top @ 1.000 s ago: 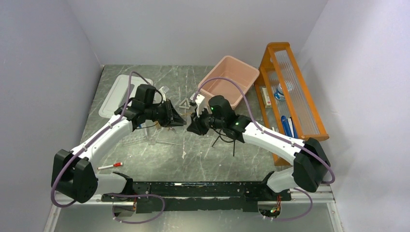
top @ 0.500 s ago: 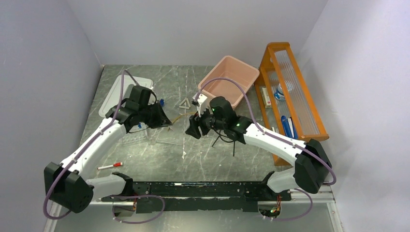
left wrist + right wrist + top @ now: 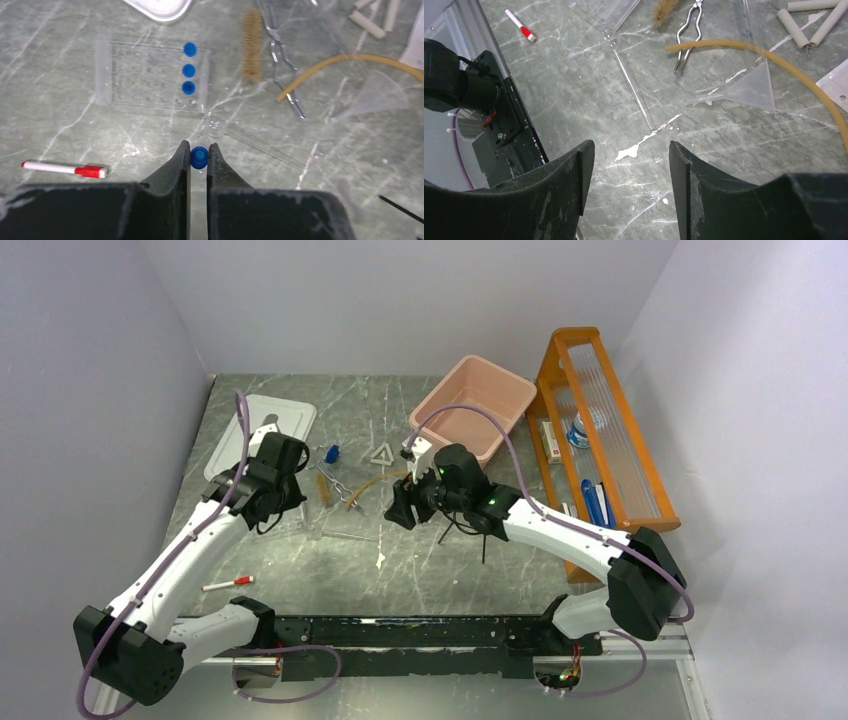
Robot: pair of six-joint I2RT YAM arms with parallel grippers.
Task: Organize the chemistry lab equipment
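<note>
Left claw (image 3: 199, 146): you have it pinching a blue-capped tube (image 3: 199, 158) by the cap, over the bench (image 3: 100, 130) just short of the clear rack (image 3: 145, 75)
Tube axis: it runs in line with your fingers, cap toward the wrist, clear body pointing away
Rack: three blue caps (image 3: 189, 67) stand in one column
Right claw (image 3: 631, 165): spread, holding nothing, above bare bench near a glass rod (image 3: 631, 85) lying diagonally
</note>
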